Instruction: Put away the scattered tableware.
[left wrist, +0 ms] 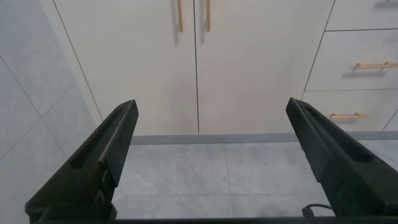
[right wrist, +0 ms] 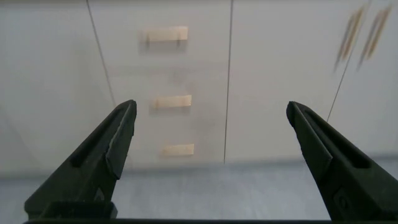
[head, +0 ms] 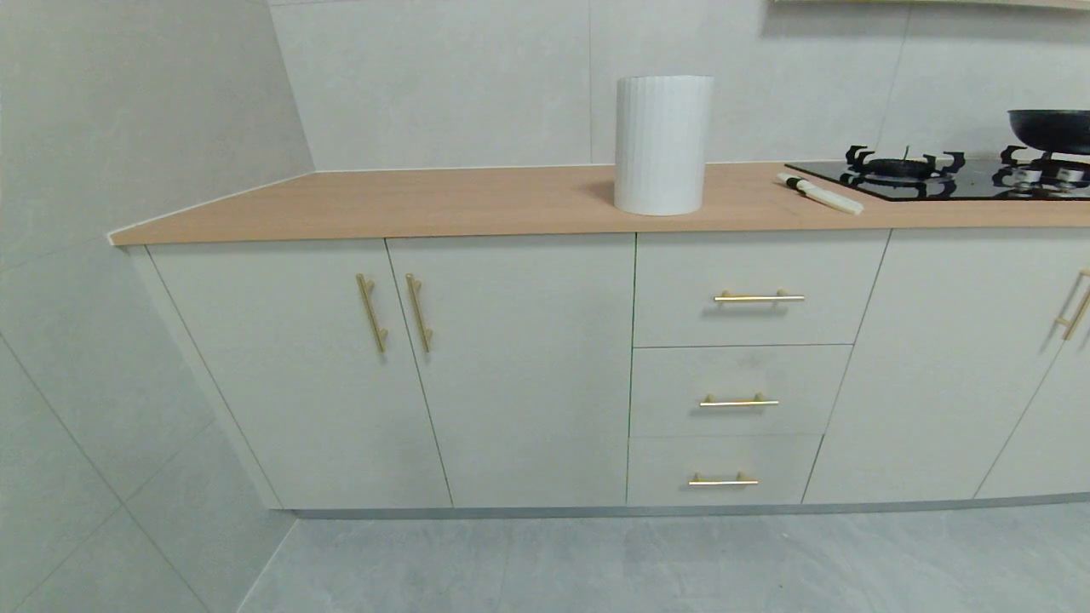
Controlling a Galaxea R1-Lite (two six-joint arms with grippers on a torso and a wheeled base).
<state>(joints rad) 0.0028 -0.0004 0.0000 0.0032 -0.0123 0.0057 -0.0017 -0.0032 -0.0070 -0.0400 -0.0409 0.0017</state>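
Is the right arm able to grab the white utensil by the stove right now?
Probably not yet: the right gripper is open but sits low, facing the drawers, and the utensil lies up on the counter.

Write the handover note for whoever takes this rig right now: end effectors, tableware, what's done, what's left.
Left end effector: open, empty, low, facing the cabinet doors.
Right end effector: open, empty, facing the drawers.
Tableware: a cream utensil lies on the countertop between the white ribbed container and the stove; a black pan sits on the stove.
Done: nothing visibly put away; drawers shut.
Left: grasp the utensil and stow it, likely in the container or a drawer.
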